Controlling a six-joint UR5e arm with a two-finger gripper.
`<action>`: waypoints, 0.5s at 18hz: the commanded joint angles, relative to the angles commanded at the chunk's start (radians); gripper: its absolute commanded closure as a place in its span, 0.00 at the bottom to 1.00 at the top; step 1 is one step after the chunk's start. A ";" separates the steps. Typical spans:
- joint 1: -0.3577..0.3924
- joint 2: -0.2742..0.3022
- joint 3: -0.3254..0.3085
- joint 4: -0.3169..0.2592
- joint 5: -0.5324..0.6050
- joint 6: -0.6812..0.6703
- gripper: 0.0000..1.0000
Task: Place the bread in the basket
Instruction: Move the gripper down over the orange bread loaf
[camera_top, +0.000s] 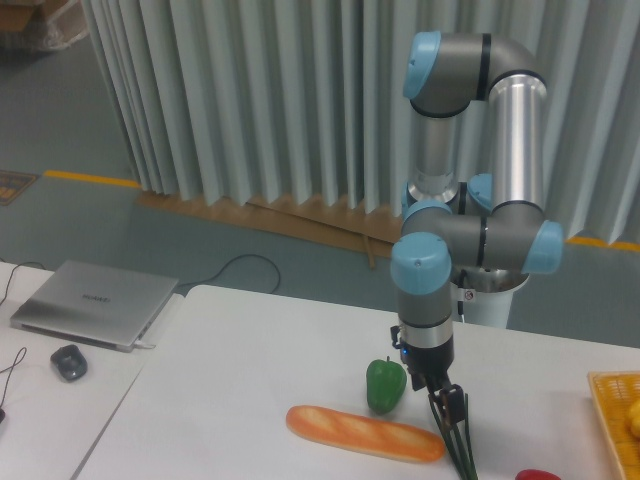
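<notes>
The bread (365, 433) is a long orange-golden loaf lying flat on the white table near the front, its right end close to the gripper. The gripper (450, 408) hangs straight down from the arm, just above and to the right of the loaf's right end. Its dark fingers are small and seen edge-on, but they are open. The yellow-orange lattice basket (612, 420) is cut off by the right edge of the view, well to the right of the gripper.
A green pepper (385, 385) stands just behind the loaf, left of the gripper. Thin green stalks (462, 450) lie under and in front of the gripper. A red object (540, 475) peeks in at the bottom edge. A laptop (92, 302) and a mouse (68, 362) sit on the left table.
</notes>
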 joint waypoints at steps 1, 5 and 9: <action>-0.006 -0.015 0.000 0.011 0.002 -0.002 0.00; -0.015 -0.064 -0.008 0.015 0.002 -0.003 0.00; -0.041 -0.111 -0.021 0.063 0.002 -0.011 0.00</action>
